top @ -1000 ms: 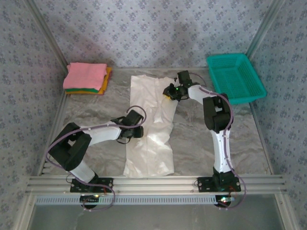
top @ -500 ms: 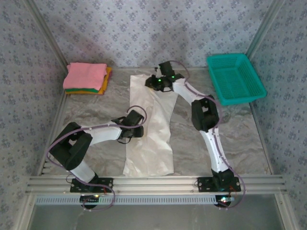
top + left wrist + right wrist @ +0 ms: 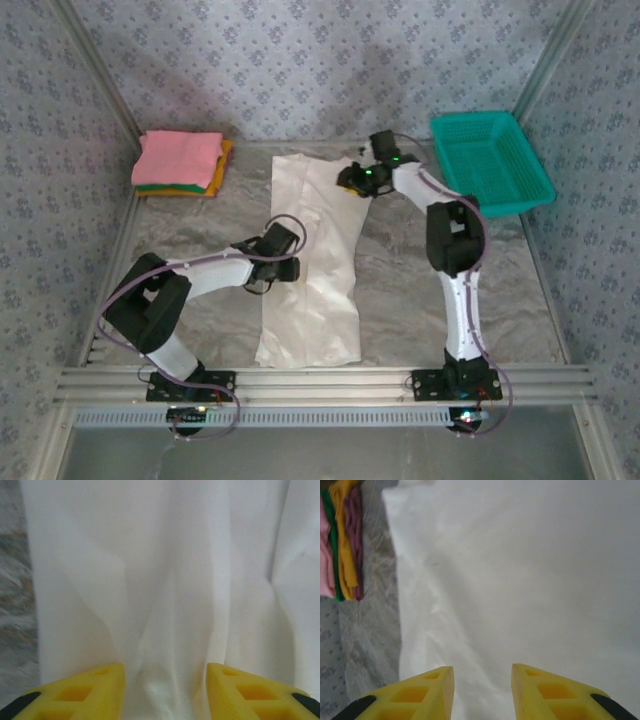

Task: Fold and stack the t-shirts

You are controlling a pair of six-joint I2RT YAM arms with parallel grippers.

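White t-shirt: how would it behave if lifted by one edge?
The white t-shirt probably droops limply: it lies flat with soft creases. Likely light, since the cloth looks thin. A push would probably bunch it rather than slide it.

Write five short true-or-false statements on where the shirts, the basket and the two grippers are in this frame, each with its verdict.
1. The white t-shirt lies as a long strip down the middle of the table. True.
2. The folded stack has green on top. False: pink is on top, with green and orange edges showing beneath.
3. The teal basket sits at the far left corner. False: it is at the far right; the stack is at the far left.
4. The right gripper is at the far end of the white t-shirt. True.
5. The left gripper is clamped on the stack. False: its jaws stand apart over the white t-shirt.
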